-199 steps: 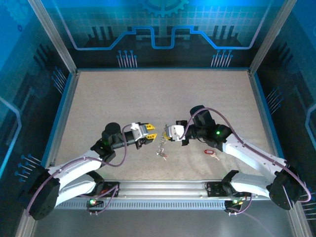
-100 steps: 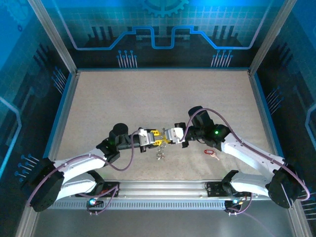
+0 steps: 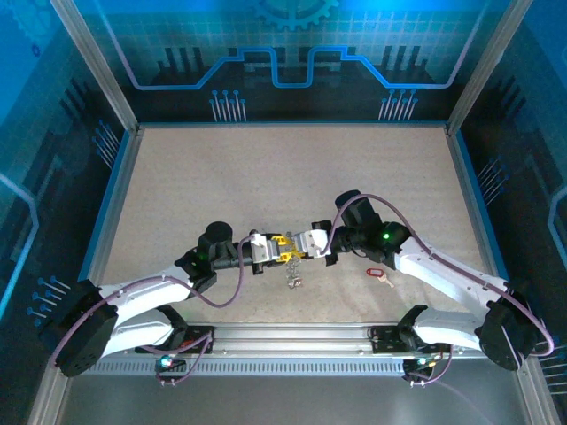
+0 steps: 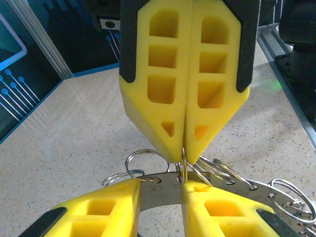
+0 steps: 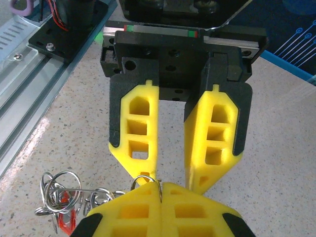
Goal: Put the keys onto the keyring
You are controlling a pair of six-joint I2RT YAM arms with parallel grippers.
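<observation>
Toward 6 o'clock on speckled beige table. Clamps right gripper shut on thin dark round silver-fringed keyring, raised for threading. Opposes left gripper from 9 o'clock, jaws narrowly parted, grip unclear. Lying at 4 o'clock, unthreaded: tiny red-headed silver key.

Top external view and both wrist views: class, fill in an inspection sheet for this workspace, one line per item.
Surface: speckled beige table, level.
Job's things: keyring hangs between the two grippers; red-headed key lies loose on the table beside the right arm.
Clutter: nothing seen.
Grippers: right gripper shut on one of the keyring's small wire loops; left gripper has its jaws apart at the keyring's band, and whether it grips is unclear.
Cables: purple cable loops along each arm, away from the keyring.
Surroundings: blue patterned walls; metal rail at the near edge.
</observation>
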